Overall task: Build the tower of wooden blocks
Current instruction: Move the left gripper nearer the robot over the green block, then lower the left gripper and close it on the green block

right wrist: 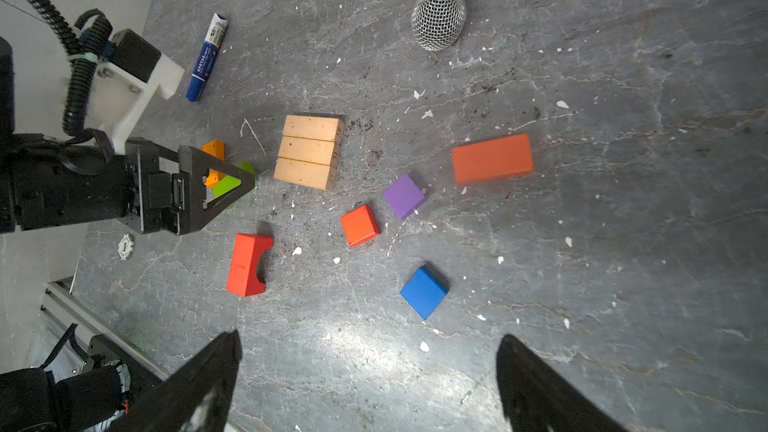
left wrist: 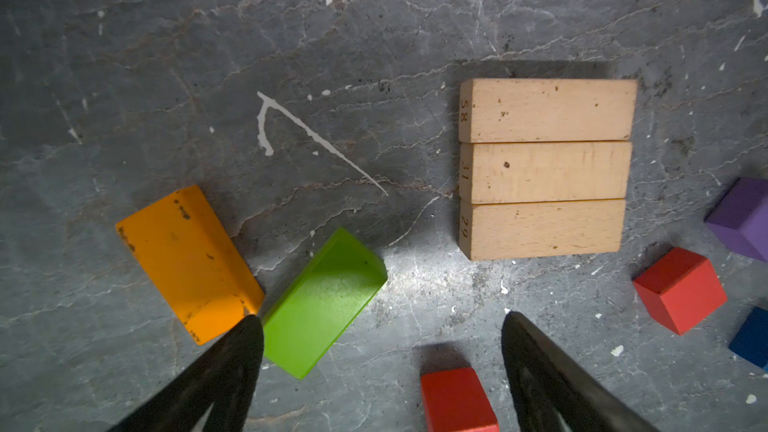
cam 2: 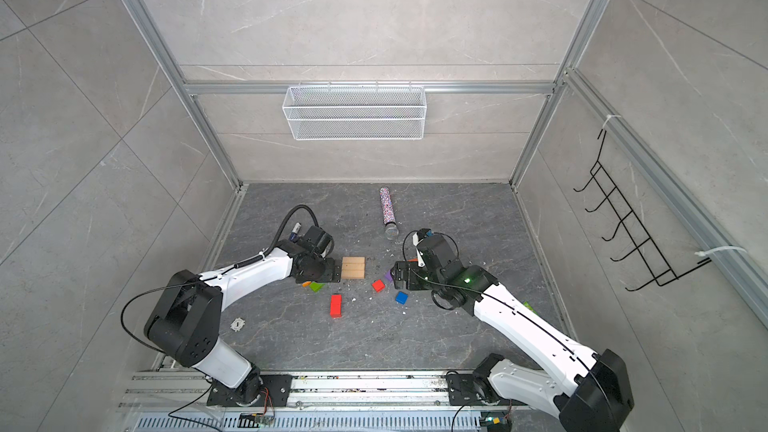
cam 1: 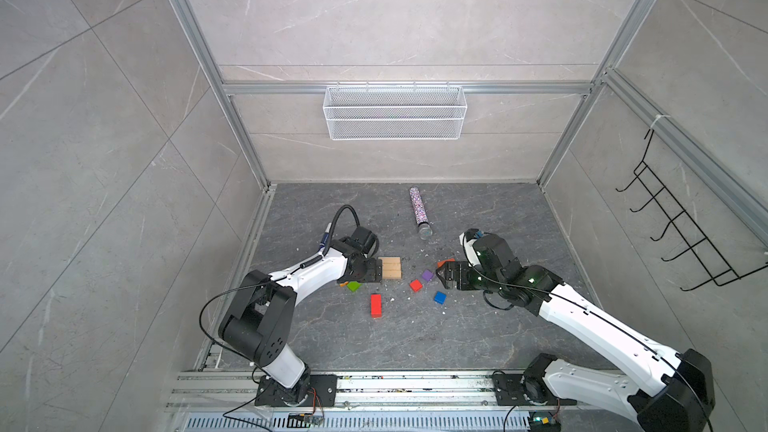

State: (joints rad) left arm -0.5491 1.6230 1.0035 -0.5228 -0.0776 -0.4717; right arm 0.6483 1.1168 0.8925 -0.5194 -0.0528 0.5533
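**Blocks Scattered, Both Hands Released**

Dark grey marbled bench [cam 1: 374, 338] boxed in by pale grey tiled walls. White wire basket [cam 1: 395, 112] hung on the back wall, black hook rack [cam 1: 681, 226] on the right one.

Tower [cam 1: 391, 268] one layer high: three tan blocks [left wrist: 546, 168] lying flat near the middle of the bench, long sides touching.

Left hand [left wrist: 381, 317] just left of that row in both top views. Fingers [left wrist: 232, 367] spread wide, released, grasping nothing. Orange block [left wrist: 189, 261] and green block [left wrist: 324, 301] lying flat and angled toward each other, near corners almost meeting beside one fingertip. Both largely hidden under the hand in the top views.

Red oblong [cam 1: 376, 305] lying alone nearer the front rail, with an arched notch in one side in the right wrist view. Red cube [cam 1: 416, 285], purple cube [cam 1: 427, 275] and blue cube [cam 1: 440, 297] loose on the bench between the two hands, each apart from the others. Orange-red oblong [right wrist: 492, 158] lying flat beyond the purple cube, mostly hidden behind the right arm in the top views.

Right hand [right wrist: 369, 336] well above the bench, just right of the cubes. Fingers [right wrist: 199, 384] wide apart, released, holding nothing.

Glittery microphone [cam 1: 420, 211] lying toward the back wall. Blue marker [right wrist: 206, 58] beside the left arm, small white chip [right wrist: 126, 246] near the left edge of the bench.
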